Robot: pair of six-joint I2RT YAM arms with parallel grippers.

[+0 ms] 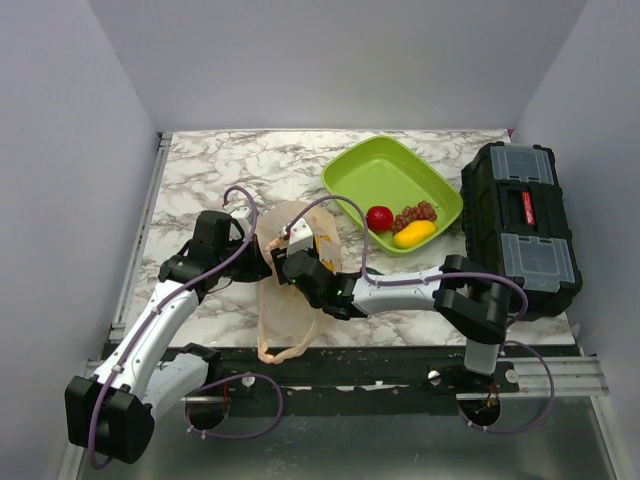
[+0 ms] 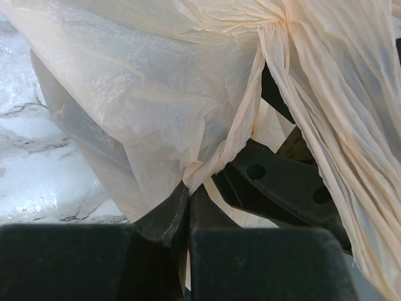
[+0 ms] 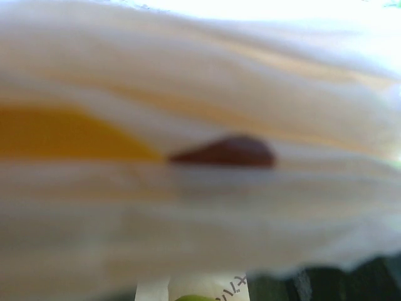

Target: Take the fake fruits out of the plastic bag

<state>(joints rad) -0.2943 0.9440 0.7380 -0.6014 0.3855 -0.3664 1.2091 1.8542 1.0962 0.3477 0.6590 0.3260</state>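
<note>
Marbled white-and-grey tabletop (image 1: 200, 170) carries a thin, crinkly, translucent peach bag (image 1: 285, 325), its lower end drooping over the near edge. At the bag's left side the left gripper (image 2: 188, 188) is pinched tight on a gathered fold of film. The right gripper (image 1: 292, 266) is pressed into the bag; it is part open. Through blurred film show 1 yellow shape (image 3: 56, 135) and 1 dark red shape (image 3: 225, 152). Right of the bag, a glossy lime tray (image 1: 350, 172) holds 1 red apple (image 1: 379, 218), grapes (image 1: 415, 213) and 1 yellow fruit (image 1: 414, 234).
</note>
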